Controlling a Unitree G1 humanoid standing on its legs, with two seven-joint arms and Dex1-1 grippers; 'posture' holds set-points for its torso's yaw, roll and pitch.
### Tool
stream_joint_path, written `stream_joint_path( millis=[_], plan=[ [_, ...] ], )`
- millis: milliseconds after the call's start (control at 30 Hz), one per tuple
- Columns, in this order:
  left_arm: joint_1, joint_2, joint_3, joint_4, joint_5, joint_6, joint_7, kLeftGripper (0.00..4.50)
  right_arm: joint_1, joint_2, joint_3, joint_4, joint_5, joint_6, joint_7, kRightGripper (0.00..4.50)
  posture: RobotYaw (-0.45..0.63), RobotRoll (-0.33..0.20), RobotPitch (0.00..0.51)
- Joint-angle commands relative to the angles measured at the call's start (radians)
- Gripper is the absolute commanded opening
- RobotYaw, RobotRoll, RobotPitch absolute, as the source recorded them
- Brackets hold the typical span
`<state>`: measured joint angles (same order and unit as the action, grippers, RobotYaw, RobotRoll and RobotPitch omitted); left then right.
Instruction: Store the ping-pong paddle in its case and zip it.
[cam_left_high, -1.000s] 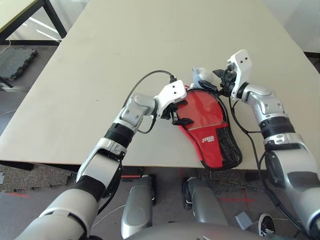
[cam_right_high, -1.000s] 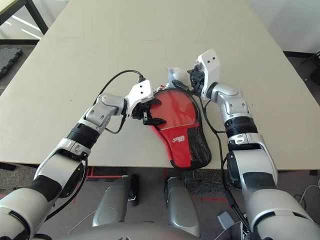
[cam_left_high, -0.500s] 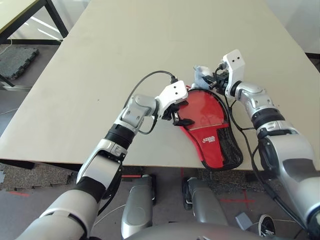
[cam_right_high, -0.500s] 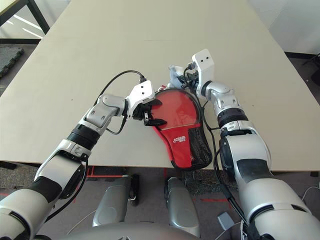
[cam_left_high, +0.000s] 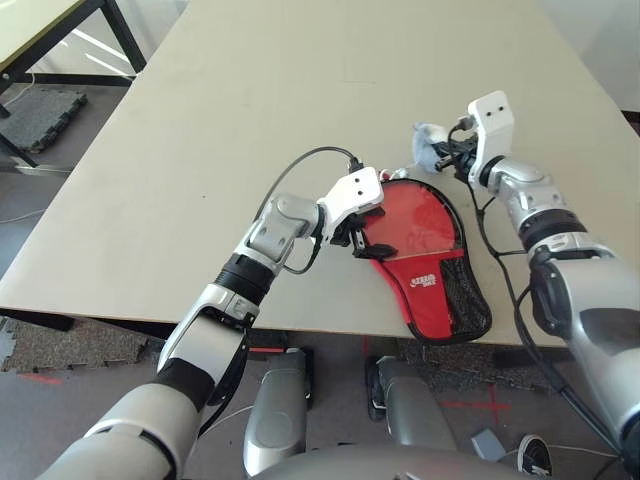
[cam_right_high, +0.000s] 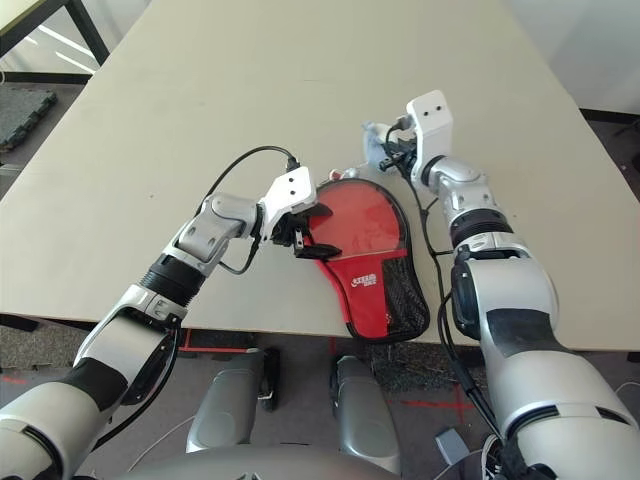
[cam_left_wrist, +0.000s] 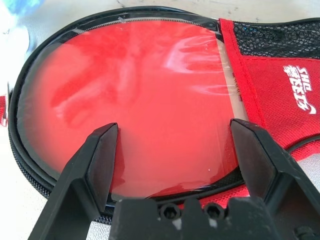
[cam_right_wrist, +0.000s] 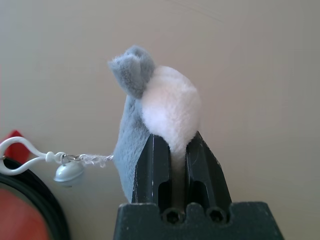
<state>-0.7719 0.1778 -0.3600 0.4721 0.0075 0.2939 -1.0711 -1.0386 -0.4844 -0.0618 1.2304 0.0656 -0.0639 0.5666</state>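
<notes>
The right gripper (cam_right_wrist: 172, 150) has its jaws pressed together on a small grey-and-white plush pendant (cam_right_wrist: 155, 112), whose clip and little bell (cam_right_wrist: 67, 171) trail toward the case's black rim. In the head views it sits right of centre in the upper half, forearm reaching up from the lower right. The left gripper (cam_left_wrist: 175, 150) stands with its jaws wide apart, holding nothing, poised just over the round end of the red case (cam_left_high: 425, 255), through whose clear window the ping-pong paddle (cam_left_wrist: 140, 95) shows red. The case lies at frame centre, its handle end past the near edge of the table (cam_left_high: 250, 110). The left forearm comes in from the lower left.
</notes>
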Motion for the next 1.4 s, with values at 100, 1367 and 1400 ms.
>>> stream_joint_path(
  millis=[100,1367,1400],
  plan=[
    [0.029,-0.006,-0.041,0.024,0.011,0.024,-0.016,4.50,0.070,-0.093,-0.050,-0.005,0.005,0.000,0.004,0.00,0.10,0.000,0.184],
    [-0.111,-0.105,-0.051,0.356,0.053,-0.173,-0.053,4.50,0.950,-0.433,-0.336,-1.055,0.333,0.609,0.281,0.00,-0.07,0.000,0.156],
    [-0.110,-0.107,-0.054,0.358,0.055,-0.173,-0.059,4.50,0.956,-0.434,-0.339,-1.055,0.333,0.608,0.280,0.00,-0.07,0.000,0.157]
  ],
)
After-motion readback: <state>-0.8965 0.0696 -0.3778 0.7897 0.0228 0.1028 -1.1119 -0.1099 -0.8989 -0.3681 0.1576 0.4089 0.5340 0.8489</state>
